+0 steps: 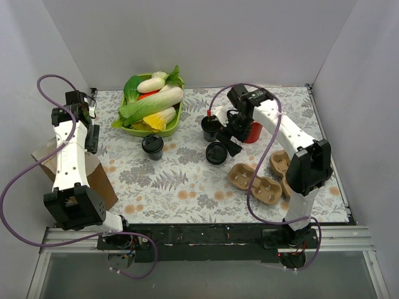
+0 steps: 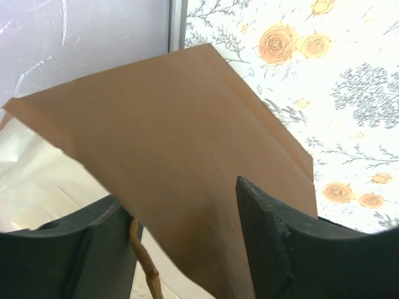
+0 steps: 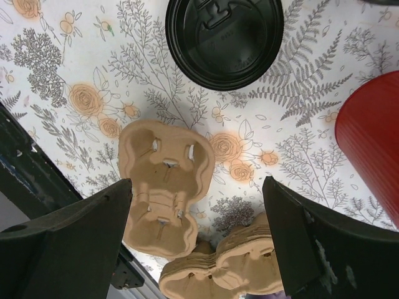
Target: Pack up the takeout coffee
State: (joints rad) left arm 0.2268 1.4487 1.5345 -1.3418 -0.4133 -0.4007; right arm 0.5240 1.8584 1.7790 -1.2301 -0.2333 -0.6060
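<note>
Two black takeout coffee cups (image 1: 211, 127) stand on the floral cloth: a lidded one mid-table (image 1: 152, 145) and an open one near my right gripper (image 1: 216, 152). In the right wrist view one lid (image 3: 224, 40) lies beyond the fingertips. My right gripper (image 3: 198, 184) (image 1: 232, 141) hovers open and empty above the cloth between those cups and the red cup (image 1: 253, 132). At the left, my left gripper (image 2: 181, 193) straddles the rim of a brown paper bag (image 2: 181, 124) (image 1: 100, 182). Its fingers stand apart, and a twine handle (image 2: 142, 258) runs beside the left finger.
Tan pulp cup carriers lie at the front right (image 1: 254, 181) (image 1: 280, 163) (image 3: 165, 187). A green tray of vegetables (image 1: 132, 130) sits at the back. The red cup (image 3: 374, 149) is just right of the right gripper. Grey walls close in three sides.
</note>
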